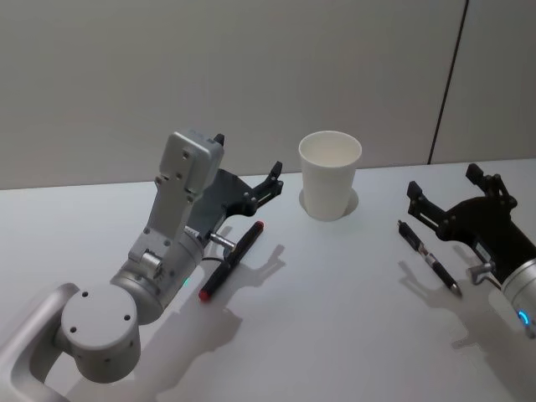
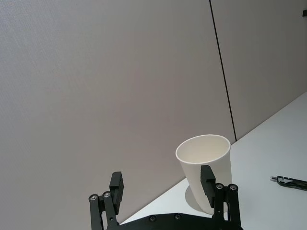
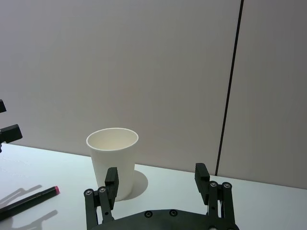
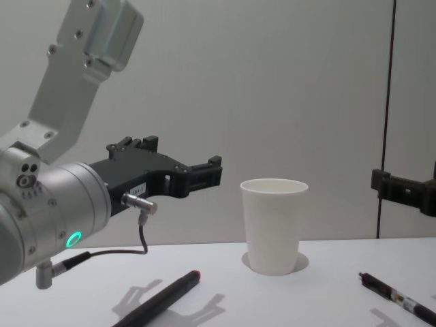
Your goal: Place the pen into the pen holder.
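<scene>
One pen holder [image 1: 329, 180], two pens and two grippers. A smooth white table [image 1: 335, 327] meets a pale grey panelled wall [image 1: 126, 75] with one dark vertical seam. The pen holder is a plain white paper cup, tapered, with a rolled rim; it stands upright near the table's far edge, between the grippers. A black pen with red tips [image 1: 232, 260] lies left of it, under the left gripper [image 2: 162, 178]. A second black pen [image 1: 430, 258] lies to the right, beside the right gripper [image 3: 156, 172]. Both grippers hang above the table, fingers spread wide, holding nothing.
</scene>
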Available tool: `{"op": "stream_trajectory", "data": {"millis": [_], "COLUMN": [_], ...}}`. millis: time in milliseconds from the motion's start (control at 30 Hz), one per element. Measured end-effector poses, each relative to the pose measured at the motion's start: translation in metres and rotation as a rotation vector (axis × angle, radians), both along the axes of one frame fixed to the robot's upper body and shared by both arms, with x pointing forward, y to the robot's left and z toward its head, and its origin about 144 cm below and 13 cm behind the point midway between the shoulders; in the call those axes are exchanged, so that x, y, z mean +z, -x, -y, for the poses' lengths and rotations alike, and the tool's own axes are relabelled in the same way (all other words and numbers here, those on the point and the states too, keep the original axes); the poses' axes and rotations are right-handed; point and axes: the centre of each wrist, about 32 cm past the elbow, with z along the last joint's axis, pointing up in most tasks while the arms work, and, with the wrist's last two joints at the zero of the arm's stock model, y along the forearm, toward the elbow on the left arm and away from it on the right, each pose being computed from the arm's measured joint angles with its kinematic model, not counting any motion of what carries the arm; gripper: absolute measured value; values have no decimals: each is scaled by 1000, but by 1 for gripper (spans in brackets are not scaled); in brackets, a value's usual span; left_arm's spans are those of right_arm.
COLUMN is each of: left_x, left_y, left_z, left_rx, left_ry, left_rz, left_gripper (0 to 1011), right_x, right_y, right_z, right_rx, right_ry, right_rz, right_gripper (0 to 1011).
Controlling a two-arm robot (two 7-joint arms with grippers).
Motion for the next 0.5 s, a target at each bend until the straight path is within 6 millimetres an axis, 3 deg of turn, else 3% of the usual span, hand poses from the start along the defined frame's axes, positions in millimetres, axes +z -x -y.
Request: {"op": "stream_trajectory", "data": {"millis": [500], "left_x": [0], "left_y": [0], "left_z": [0], "left_rx": [0], "left_ry": [0], "left_rz": [0], "left_gripper": [1001], "right_x": [1], "right_y": [2], "right_z": [-2], "right_rx": [8], "right_ry": [14], "right_rz": [-9], "right_gripper": [1002]}}
